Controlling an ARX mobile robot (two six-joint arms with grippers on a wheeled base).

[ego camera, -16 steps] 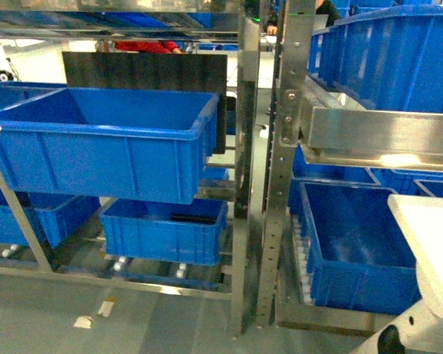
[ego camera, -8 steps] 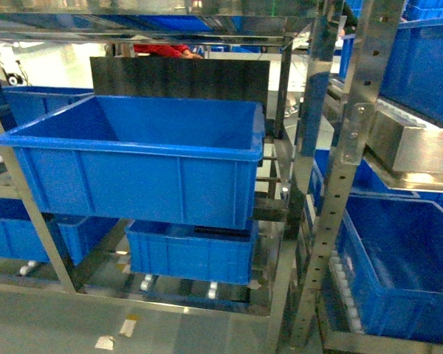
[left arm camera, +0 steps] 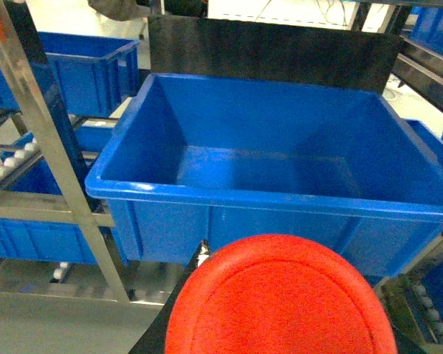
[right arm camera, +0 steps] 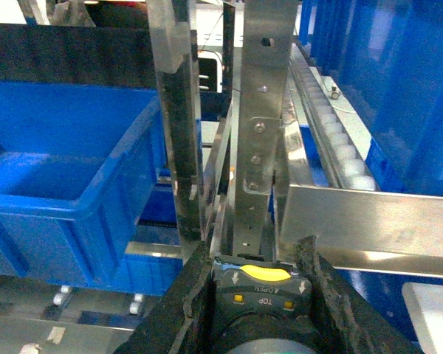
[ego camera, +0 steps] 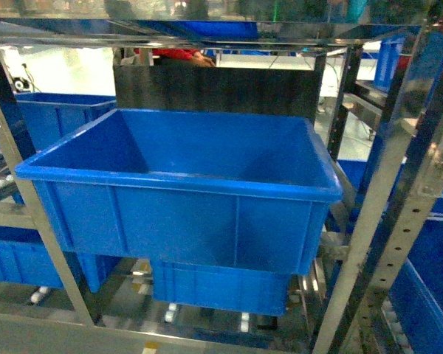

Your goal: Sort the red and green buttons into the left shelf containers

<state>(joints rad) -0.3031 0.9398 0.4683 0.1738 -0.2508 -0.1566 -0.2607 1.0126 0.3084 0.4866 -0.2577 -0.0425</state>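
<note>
In the left wrist view a wide red mushroom cap, the red button (left arm camera: 280,306), fills the bottom. My left gripper (left arm camera: 284,269) is shut on it, and one black finger (left arm camera: 179,313) shows at its left. Just beyond it a large, bare blue container (left arm camera: 266,198) sits on the left shelf and fills the middle of the head view (ego camera: 177,179). My right gripper (right arm camera: 257,254) is shut on a dark button body (right arm camera: 262,291) with a yellow tab. Its cap is almost hidden, so its green colour barely shows. No gripper appears in the head view.
Steel shelf uprights (ego camera: 395,221) (ego camera: 29,214) flank the container, with a black panel (ego camera: 221,88) behind it. More blue bins (ego camera: 221,289) sit on roller tracks below. A steel post (right arm camera: 258,125) stands close ahead of my right gripper, with right-shelf bins (right arm camera: 399,88) beyond.
The head view has swung towards the left shelf. The big blue container has shifted right to the centre and looks larger, and the right-shelf bins have mostly slid out of frame.
</note>
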